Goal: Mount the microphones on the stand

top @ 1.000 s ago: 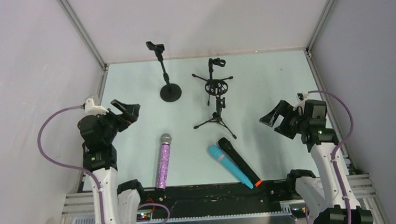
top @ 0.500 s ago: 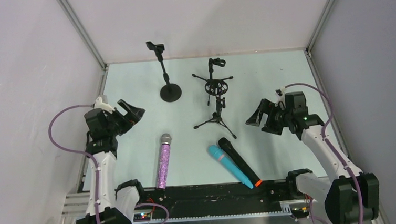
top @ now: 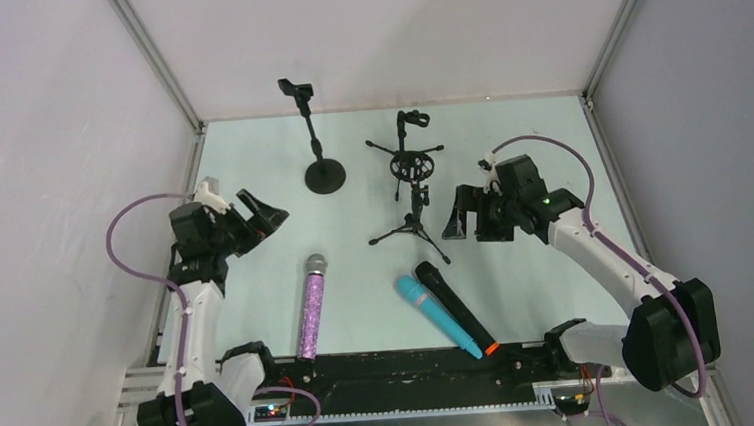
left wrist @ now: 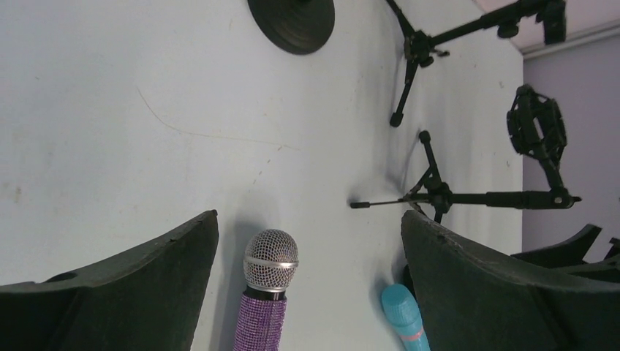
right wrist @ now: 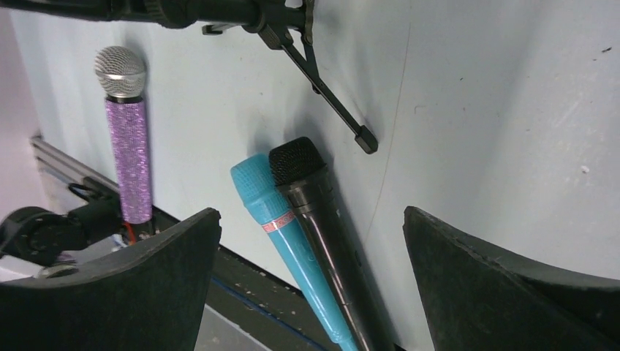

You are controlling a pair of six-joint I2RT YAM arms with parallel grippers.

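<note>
Three microphones lie on the pale table near the front edge: a purple glittery one (top: 311, 308) with a silver mesh head, a turquoise one (top: 438, 317) and a black one (top: 455, 306) with an orange end, the last two side by side. Behind them stand a round-base stand (top: 318, 147), a tripod stand with a shock mount (top: 413, 195) and a second tripod stand (top: 407, 136). My left gripper (top: 263, 213) hangs open above and left of the purple microphone (left wrist: 267, 292). My right gripper (top: 461, 214) is open right of the front tripod, above the turquoise (right wrist: 285, 227) and black (right wrist: 322, 219) microphones.
Aluminium frame posts (top: 157, 63) and grey walls close in the table on the left, right and back. A black rail (top: 394, 367) with cables runs along the front edge between the arm bases. The tripod's leg (right wrist: 329, 95) reaches toward the black microphone.
Both arms have reached out over the table. The right gripper has swung left toward the front tripod stand; the left gripper has moved slightly right and forward. Microphones and stands are unmoved.
</note>
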